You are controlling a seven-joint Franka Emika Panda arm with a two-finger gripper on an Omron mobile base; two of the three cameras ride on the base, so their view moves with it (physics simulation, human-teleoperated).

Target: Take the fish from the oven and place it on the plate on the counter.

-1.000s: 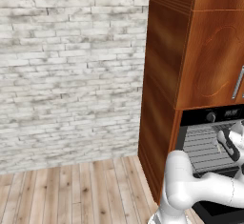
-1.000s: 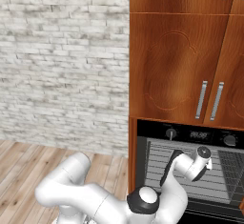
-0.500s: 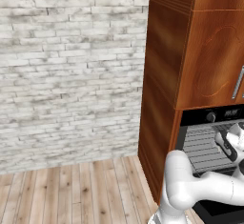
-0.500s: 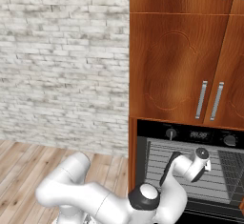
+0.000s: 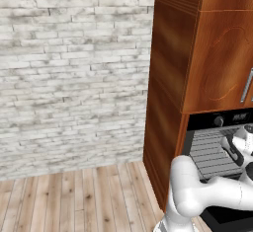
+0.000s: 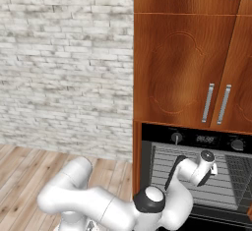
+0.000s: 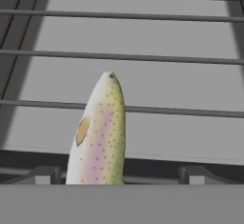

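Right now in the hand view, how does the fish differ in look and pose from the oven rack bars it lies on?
The fish is plump, speckled yellow-green with a pink stripe; the rack bars are thin, plain grey. The fish runs up the picture, tapering upward; the bars run across it. The fish is single; the bars repeat in parallel. Both sit inside the oven.

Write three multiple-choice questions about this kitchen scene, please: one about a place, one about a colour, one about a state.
1. Where does the fish lie?
A. on a wire rack inside the oven
B. on the floor
C. in a cupboard

2. What colour is the oven's control panel?
A. white
B. black
C. red

3. How do the jaws of the gripper stand?
A. shut on the fish
B. shut on nothing
C. open, one on each side of the fish

Answers: 1 A, the hand view shows rack bars under the fish. 2 B, the strip with the knobs is black. 3 C, each dark fingertip stands clear of the fish.
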